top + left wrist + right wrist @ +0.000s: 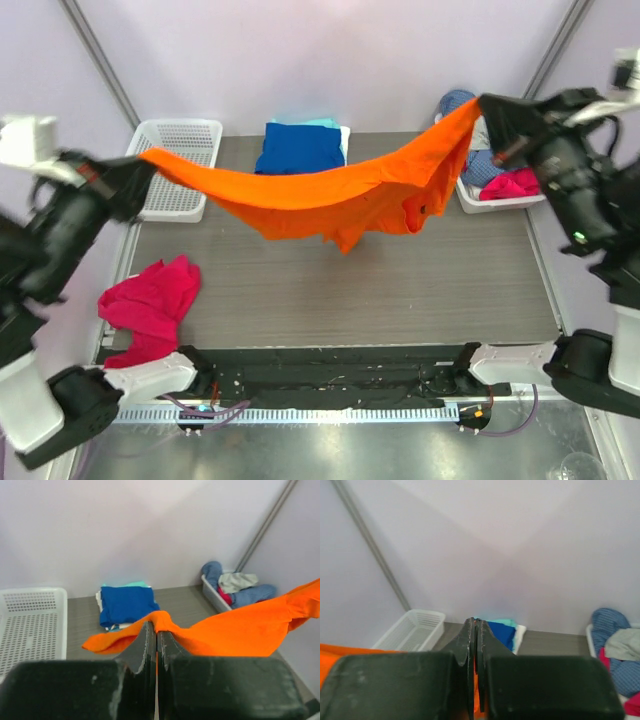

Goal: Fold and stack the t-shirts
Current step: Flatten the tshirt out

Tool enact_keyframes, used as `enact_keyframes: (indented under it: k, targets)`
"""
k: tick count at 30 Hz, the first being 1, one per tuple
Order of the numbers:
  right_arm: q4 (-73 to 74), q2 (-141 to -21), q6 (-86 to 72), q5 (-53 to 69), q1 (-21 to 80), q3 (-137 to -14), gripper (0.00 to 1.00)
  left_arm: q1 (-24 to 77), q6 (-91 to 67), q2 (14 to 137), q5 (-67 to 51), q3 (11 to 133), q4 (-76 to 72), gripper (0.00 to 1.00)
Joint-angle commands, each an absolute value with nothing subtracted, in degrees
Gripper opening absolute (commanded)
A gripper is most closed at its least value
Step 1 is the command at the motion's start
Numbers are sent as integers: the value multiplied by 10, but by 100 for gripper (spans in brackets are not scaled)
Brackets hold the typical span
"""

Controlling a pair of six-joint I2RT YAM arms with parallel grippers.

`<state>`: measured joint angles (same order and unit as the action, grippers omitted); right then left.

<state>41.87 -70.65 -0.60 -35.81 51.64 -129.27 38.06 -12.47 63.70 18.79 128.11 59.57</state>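
Observation:
A bright orange t-shirt (330, 195) hangs stretched in the air between my two grippers, sagging in the middle above the table. My left gripper (140, 165) is shut on its left end, and in the left wrist view the cloth (240, 630) bunches over the closed fingertips of that gripper (156, 630). My right gripper (485, 105) is shut on the right end, high at the back right. In the right wrist view only a sliver of orange shows between the jaws of that gripper (476, 625). A folded royal blue t-shirt (298, 148) tops a teal and white stack at the back centre.
An empty white basket (180, 165) stands at the back left. A white tray (495, 200) at the back right holds crumpled blue, grey and pink clothes. A crimson shirt (150, 300) lies crumpled on the table's near left.

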Motion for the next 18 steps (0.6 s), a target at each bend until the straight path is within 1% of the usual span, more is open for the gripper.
enact_keyframes:
  k: [1, 7, 11, 14, 16, 17, 18]
  targets:
    - [421, -652, -68, -226, 519, -1284, 1, 377, -178, 554, 129, 1253, 592, 0]
    - [454, -629, -80, -160, 517, -1322, 1, 367, -214, 508, 77, 1269, 599, 0]
    - [438, -628, -69, -165, 518, -1329, 1, 358, -221, 509, 65, 1267, 583, 0]
    - [403, -626, -49, -208, 518, -1304, 1, 358, -198, 512, 85, 1231, 545, 0]
    - [377, -628, -27, -242, 519, -1262, 1, 359, -174, 516, 126, 1168, 505, 0]
    - [365, -629, -11, -294, 519, -1241, 1, 359, -150, 519, 135, 1145, 488, 0]
    - [339, -632, -3, -314, 519, -1194, 1, 359, -140, 524, 145, 1120, 447, 0]
